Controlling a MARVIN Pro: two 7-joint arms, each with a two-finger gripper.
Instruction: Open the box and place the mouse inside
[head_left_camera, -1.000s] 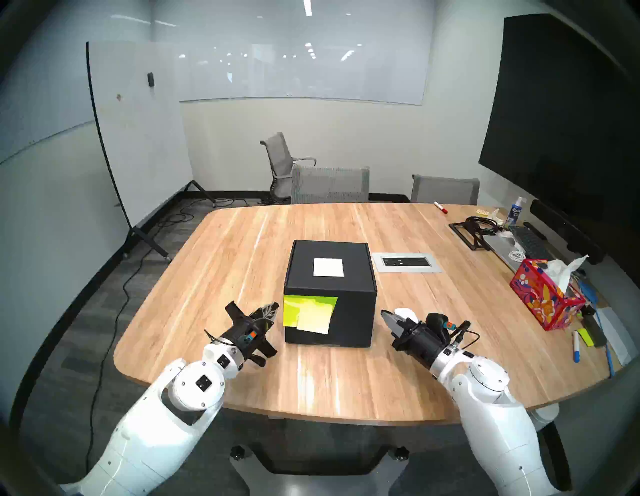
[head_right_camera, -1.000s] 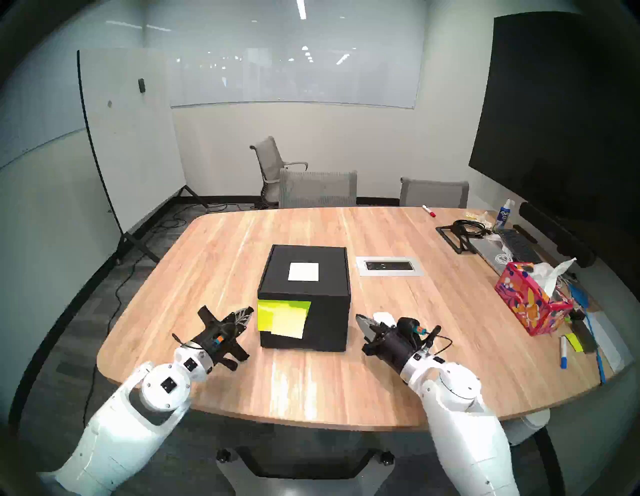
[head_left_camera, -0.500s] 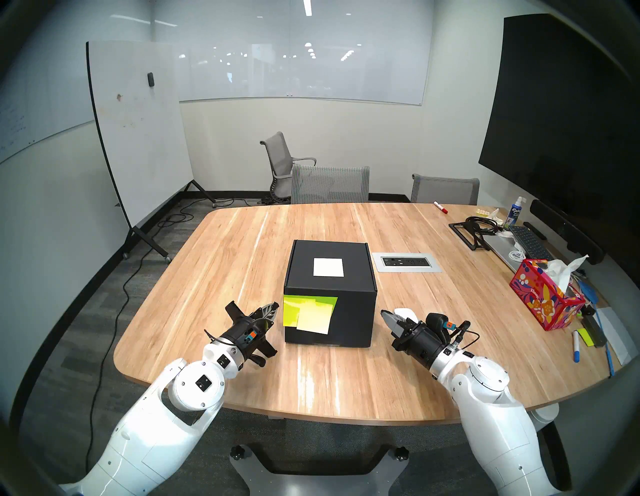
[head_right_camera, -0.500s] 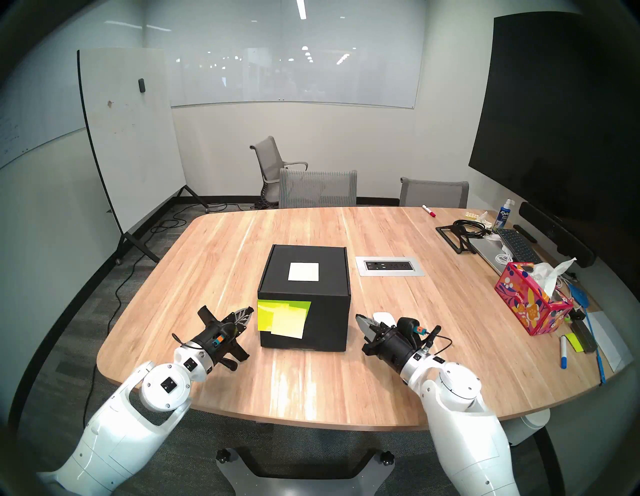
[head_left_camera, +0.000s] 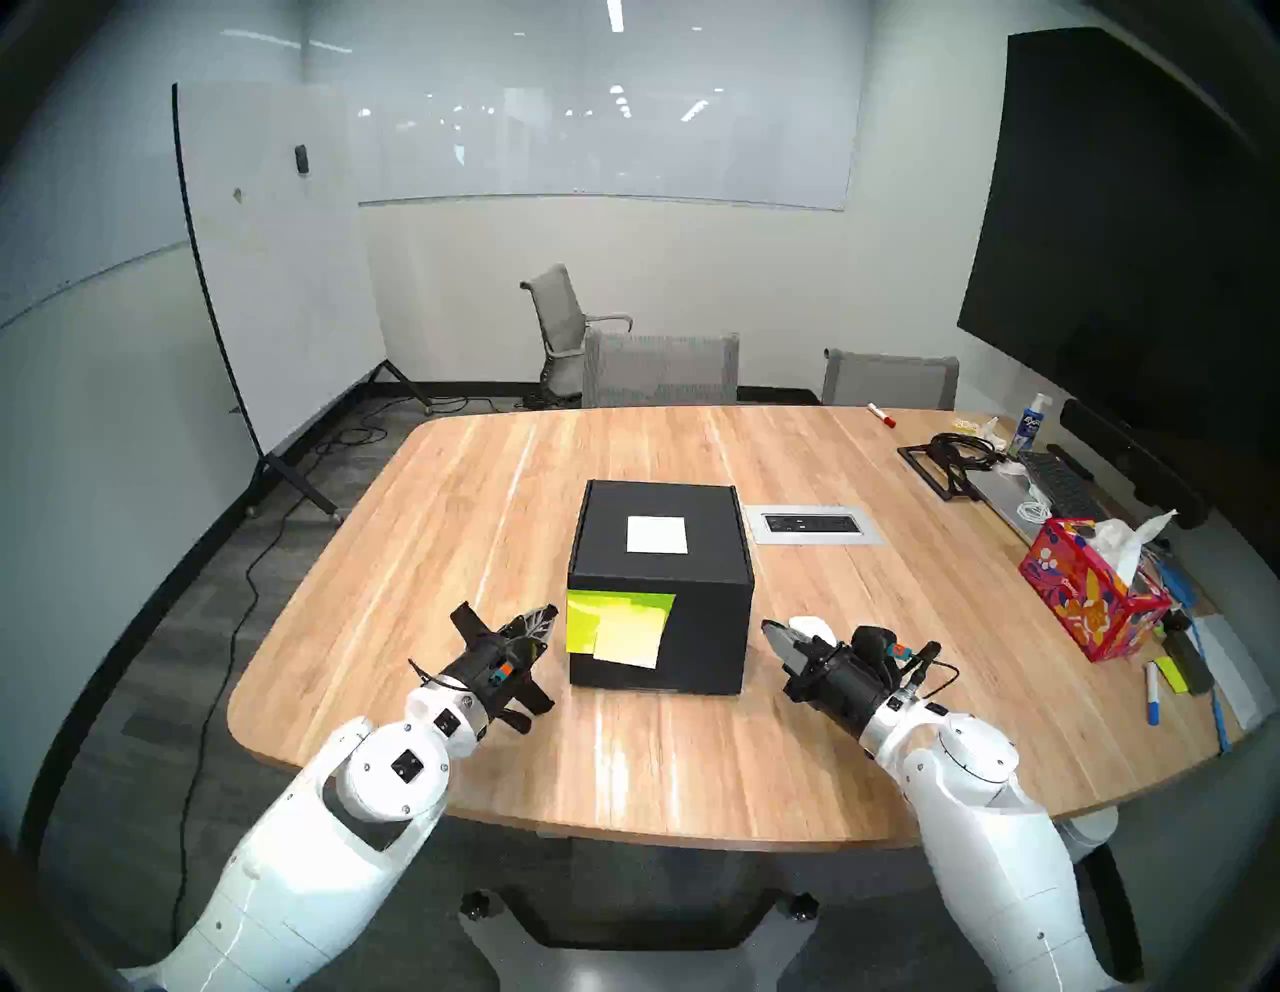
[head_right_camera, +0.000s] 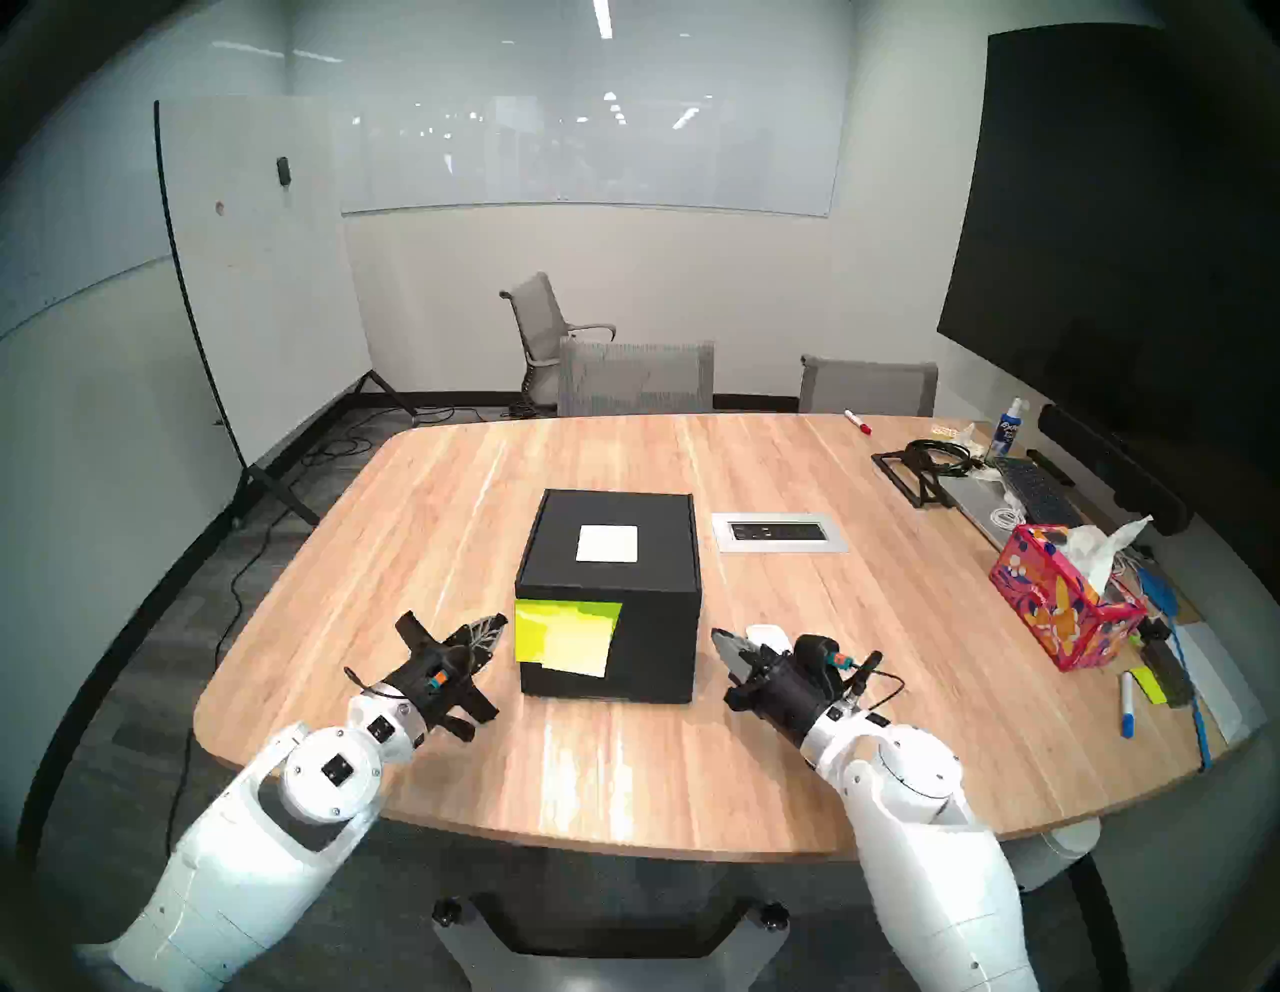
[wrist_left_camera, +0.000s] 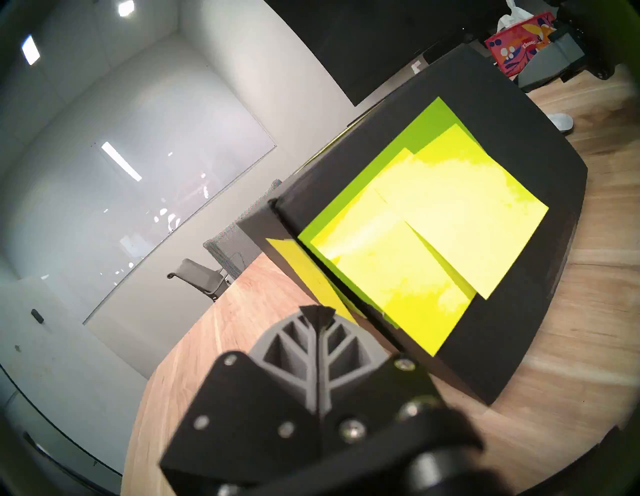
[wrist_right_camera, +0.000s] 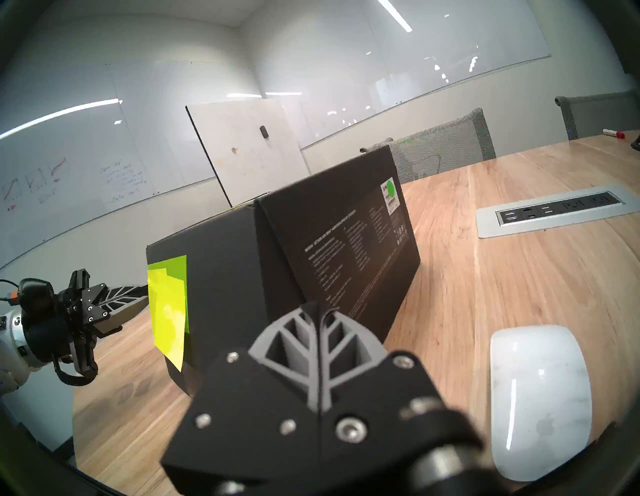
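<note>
- The box (head_left_camera: 661, 585) sat closed at the centre of the worktop (head_left_camera: 429, 526), its lid down and a white label (head_left_camera: 656, 535) on top; opening had evidently not begun.
- Yellow-green notes (head_left_camera: 618, 627) covered the front flap at the box's 7 o'clock corner, probably as a marker or tab for the lifting edge.
- The left gripper (head_left_camera: 544, 621) hovered at the box's 8 o'clock, just beside the notes, its jaws pressed together and holding nothing; that placement suited prying the flap.
- The right gripper (head_left_camera: 770, 634) hovered at the box's 4 o'clock, jaws likewise pressed together and empty.
- The mouse (wrist_right_camera: 540, 398) lay on the worktop at the box's 4 o'clock, just beside the right gripper, handy for a later pick-up; a faint apple logo showed on its shell.
- Small white print and a green-dotted sticker (wrist_right_camera: 391, 195) marked the box's right side, too fine to read.
- The red tissue box (wrist_left_camera: 519, 46) at 3 o'clock read "Kleenex".
</note>
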